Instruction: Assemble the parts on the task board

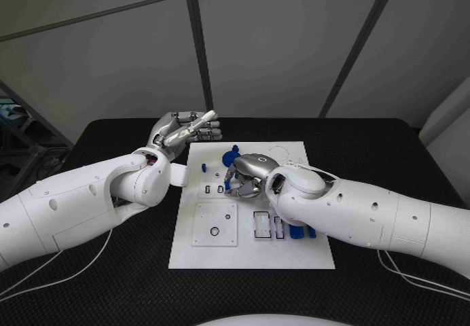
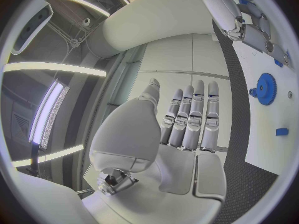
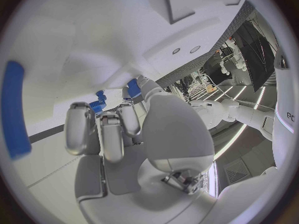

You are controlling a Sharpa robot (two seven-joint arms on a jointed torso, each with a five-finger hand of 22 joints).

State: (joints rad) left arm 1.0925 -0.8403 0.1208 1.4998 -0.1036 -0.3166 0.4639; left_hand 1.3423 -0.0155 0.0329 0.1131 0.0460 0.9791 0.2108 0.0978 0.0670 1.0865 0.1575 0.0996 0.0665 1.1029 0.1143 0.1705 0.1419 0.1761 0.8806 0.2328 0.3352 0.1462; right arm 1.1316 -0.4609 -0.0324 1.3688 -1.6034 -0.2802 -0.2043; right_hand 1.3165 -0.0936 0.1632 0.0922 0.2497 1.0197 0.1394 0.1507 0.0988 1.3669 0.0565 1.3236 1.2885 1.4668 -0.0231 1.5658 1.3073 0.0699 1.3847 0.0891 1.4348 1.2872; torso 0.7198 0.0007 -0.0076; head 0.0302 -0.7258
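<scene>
The left hand point(image 1: 186, 130) hovers over the black table point(image 1: 382, 156) just beyond the far left corner of the white task board point(image 1: 294, 252), its fingers straight and laid close side by side, thumb apart, holding nothing; the left wrist view shows the same flat, empty hand point(image 2: 187, 117) with bare table edge beside it. The right hand point(image 1: 247, 175) is down on the middle of the board, fingers curled inward. In the right wrist view the blue gear lies on the board beyond the fingertips point(image 3: 102, 134), with a second blue piece point(image 3: 133, 87) near the thumb; whether the hand truly pinches that piece cannot be told.

Room to move is tight at the board's centre, where the right forearm reaches in. The near left of the board and the black table on both sides lie open.

Blue parts that can be counted in the head view: one gear point(image 1: 228, 157) on the far half, close beside the right hand, also seen in the left wrist view point(image 2: 266, 88); one small block point(image 1: 204, 166) near the left edge; and blue pieces point(image 1: 297, 231) by the slots at the near right, partly hidden under the right arm, so their number is unclear. A white square plate with a hole point(image 1: 214, 224) sits on the near left part of the board.
</scene>
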